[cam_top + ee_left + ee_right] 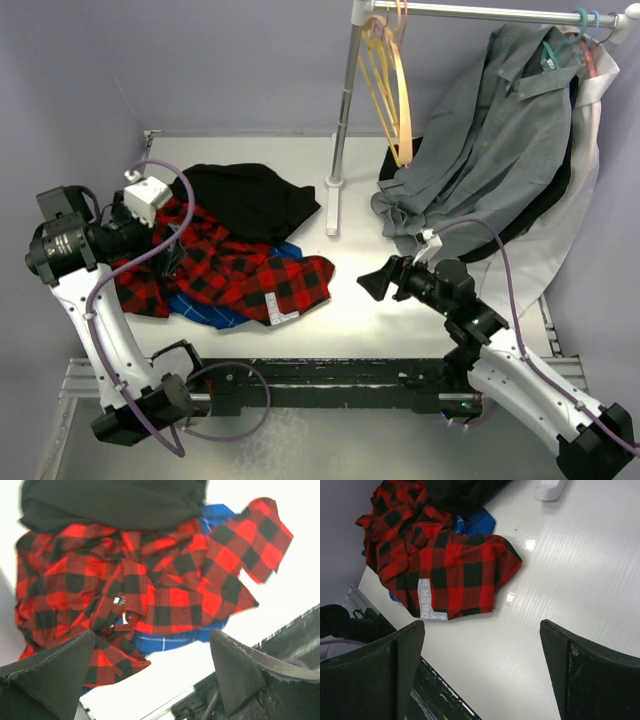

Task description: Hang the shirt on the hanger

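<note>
The red-and-black checked shirt (235,265) lies crumpled at the table's left, with white lettering on its near hem (424,600). It also shows in the left wrist view (150,580). A thin pale pink hanger (404,95) hangs on the rail beside a tan one. My left gripper (168,250) is open and empty high above the shirt's left part (150,680). My right gripper (372,282) is open and empty over bare table to the right of the shirt (480,670).
A blue checked shirt (205,308) lies under the red one and a black garment (250,195) behind it. The rack's post and foot (333,205) stand mid-table. Grey, black and white garments (500,140) hang at the right, on a teal hanger (560,45).
</note>
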Controlling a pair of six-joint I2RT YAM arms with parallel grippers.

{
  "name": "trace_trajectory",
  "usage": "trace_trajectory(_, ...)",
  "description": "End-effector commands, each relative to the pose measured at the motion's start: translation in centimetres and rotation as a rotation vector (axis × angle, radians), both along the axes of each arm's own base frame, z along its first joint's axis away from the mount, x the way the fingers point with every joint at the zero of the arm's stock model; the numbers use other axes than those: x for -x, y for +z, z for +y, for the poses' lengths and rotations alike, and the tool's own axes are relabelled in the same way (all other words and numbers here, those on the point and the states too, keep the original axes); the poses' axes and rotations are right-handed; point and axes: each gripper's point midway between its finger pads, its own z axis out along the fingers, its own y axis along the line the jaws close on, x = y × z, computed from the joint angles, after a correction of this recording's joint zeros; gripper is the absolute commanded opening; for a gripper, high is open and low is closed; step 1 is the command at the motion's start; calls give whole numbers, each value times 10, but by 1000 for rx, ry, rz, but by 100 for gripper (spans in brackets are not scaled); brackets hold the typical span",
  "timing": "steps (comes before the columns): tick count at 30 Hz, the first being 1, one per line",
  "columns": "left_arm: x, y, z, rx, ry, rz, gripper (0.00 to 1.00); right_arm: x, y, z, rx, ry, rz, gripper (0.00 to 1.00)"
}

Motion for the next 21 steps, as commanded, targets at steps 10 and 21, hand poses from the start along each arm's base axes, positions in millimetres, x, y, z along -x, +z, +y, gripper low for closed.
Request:
trace_trajectory(10, 75, -129, -89, -226, -813, 461, 100, -14, 46, 44, 70, 101, -306, 100)
trace_trajectory(21, 58, -196, -78, -397, -774, 504, 100, -15, 40, 50, 66, 85, -266, 100)
